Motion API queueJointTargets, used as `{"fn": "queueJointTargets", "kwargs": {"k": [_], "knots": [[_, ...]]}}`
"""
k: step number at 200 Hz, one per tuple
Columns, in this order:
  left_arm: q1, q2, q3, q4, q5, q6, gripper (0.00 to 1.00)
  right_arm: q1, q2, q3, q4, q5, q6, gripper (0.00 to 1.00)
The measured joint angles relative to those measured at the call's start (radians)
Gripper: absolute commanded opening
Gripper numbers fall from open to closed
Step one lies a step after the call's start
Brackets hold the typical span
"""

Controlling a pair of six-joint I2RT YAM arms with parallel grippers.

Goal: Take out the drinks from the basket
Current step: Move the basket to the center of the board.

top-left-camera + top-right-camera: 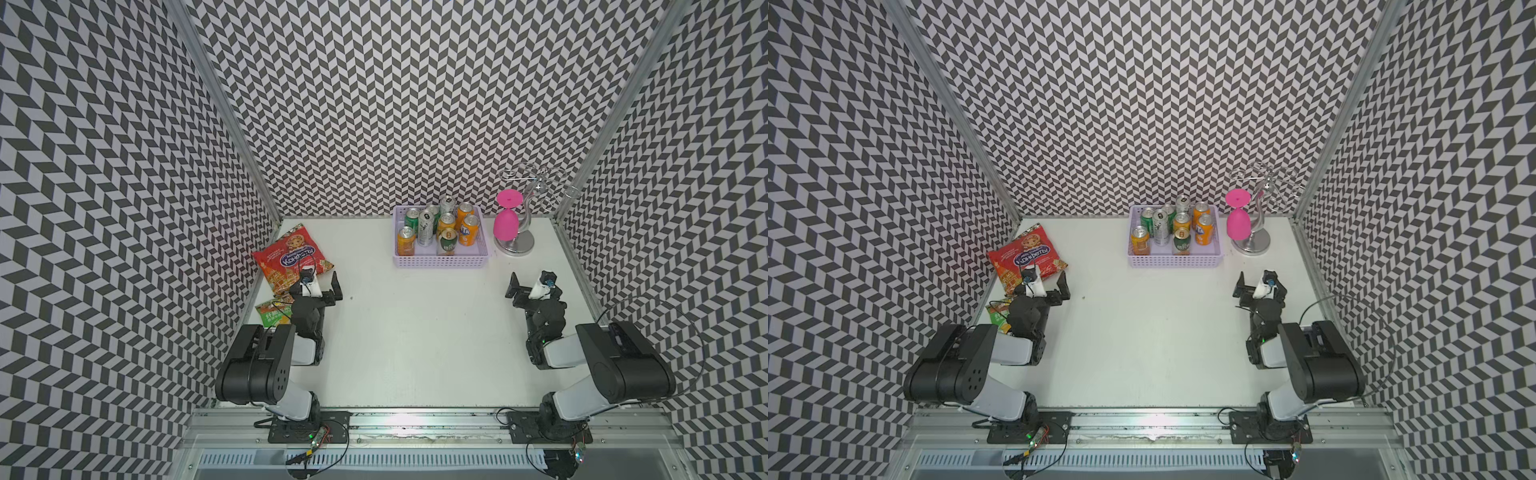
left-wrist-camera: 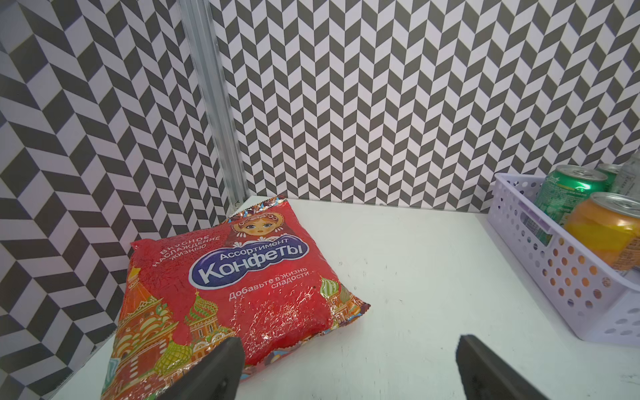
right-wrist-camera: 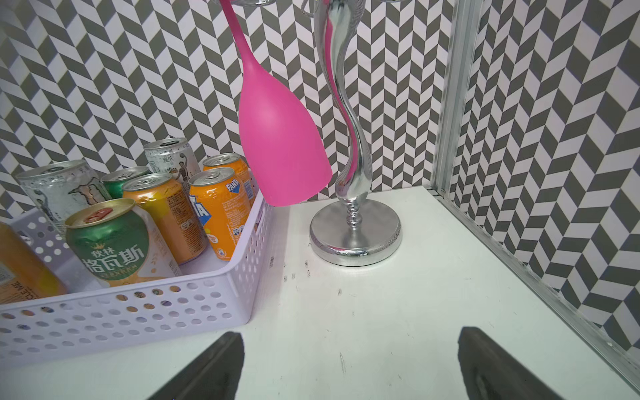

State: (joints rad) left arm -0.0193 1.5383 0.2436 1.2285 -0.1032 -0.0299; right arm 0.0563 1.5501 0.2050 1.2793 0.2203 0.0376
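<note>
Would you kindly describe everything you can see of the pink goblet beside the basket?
The pink goblet looks like opaque matte plastic: round foot, thin stem, tapered bowl. It hangs upside down from the chrome rack, mouth down above the table, at the basket's right end. Contact with the basket is unclear.

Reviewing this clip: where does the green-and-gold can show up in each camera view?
In a top view: the green-and-gold can stands mid-front in the basket, by its near wall.
In a top view: same spot, behind the near wall.
Left wrist: not in it; only two green cans, an orange can and part of a silver can show.
Right wrist: just behind the basket's perforated wall, before the silver-white can.
Shared landmark: the lavender basket, in all four.
</note>
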Motion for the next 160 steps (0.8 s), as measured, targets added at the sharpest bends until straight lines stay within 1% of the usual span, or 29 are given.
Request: {"fn": "queueJointTargets", "kwargs": {"k": [111, 129, 145, 160], "knots": [[0.000, -0.007, 0.000, -0.006, 0.008, 0.011, 0.99, 0.000, 0.000, 0.000, 0.000, 0.000, 0.000, 1.00], [-0.001, -0.070, -0.006, -0.045, 0.012, 0.014, 0.99, 0.000, -0.002, -0.010, 0.018, 0.008, 0.005, 1.00], [-0.001, -0.176, -0.012, -0.091, 0.016, 0.013, 0.99, 0.000, -0.024, -0.060, 0.069, 0.019, 0.008, 1.00], [-0.008, -0.279, -0.013, -0.129, 0.013, 0.006, 0.99, 0.000, -0.074, -0.098, 0.074, 0.037, 0.015, 1.00]]}}
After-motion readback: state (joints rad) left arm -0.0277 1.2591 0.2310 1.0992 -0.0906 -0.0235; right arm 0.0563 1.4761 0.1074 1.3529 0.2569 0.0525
